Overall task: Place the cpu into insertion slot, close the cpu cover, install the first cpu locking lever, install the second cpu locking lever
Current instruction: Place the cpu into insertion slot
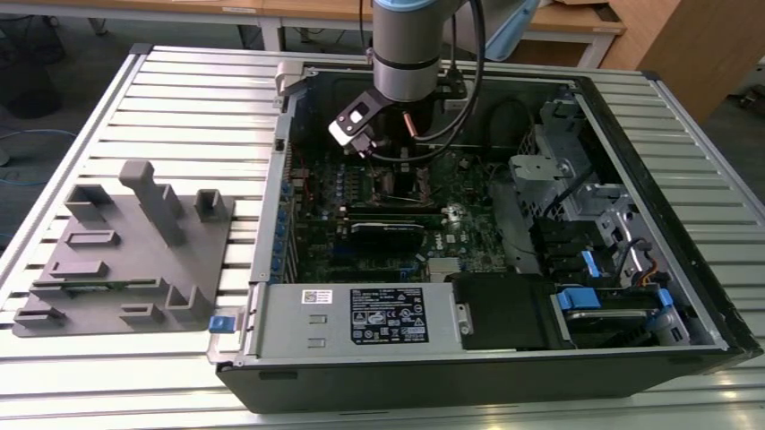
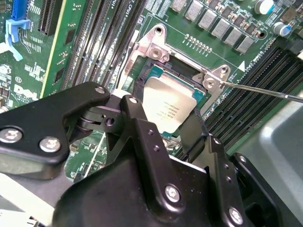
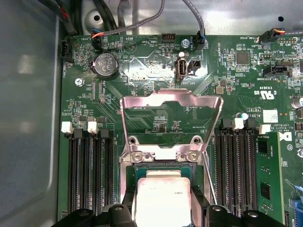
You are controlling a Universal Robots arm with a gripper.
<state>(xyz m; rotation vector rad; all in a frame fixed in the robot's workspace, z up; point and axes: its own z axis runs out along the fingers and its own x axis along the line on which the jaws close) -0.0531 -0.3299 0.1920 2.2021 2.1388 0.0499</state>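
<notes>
The cpu (image 2: 168, 106), a flat square chip with a silvery top, lies low in the insertion slot (image 2: 182, 71), whose dark frame shows around it. My gripper (image 2: 165, 113) straddles it with a black finger (image 2: 135, 106) against each of two opposite edges. In the first wrist view the cpu (image 3: 161, 196) sits between the fingertips of the gripper (image 3: 163, 213). The cpu cover (image 3: 199, 101) stands swung up on its hinge beyond the socket. A thin locking lever (image 2: 265, 91) sticks out sideways, unlatched. In the exterior view the gripper (image 1: 400, 175) is down over the green board.
The open computer case (image 1: 622, 98) lies on a slatted table. Black memory slots (image 3: 90, 175) flank the socket on both sides. A drive cage with blue tabs (image 1: 580, 300) and a power supply (image 1: 358, 318) fill the near side. A grey fixture (image 1: 120, 251) sits on the exterior view's left.
</notes>
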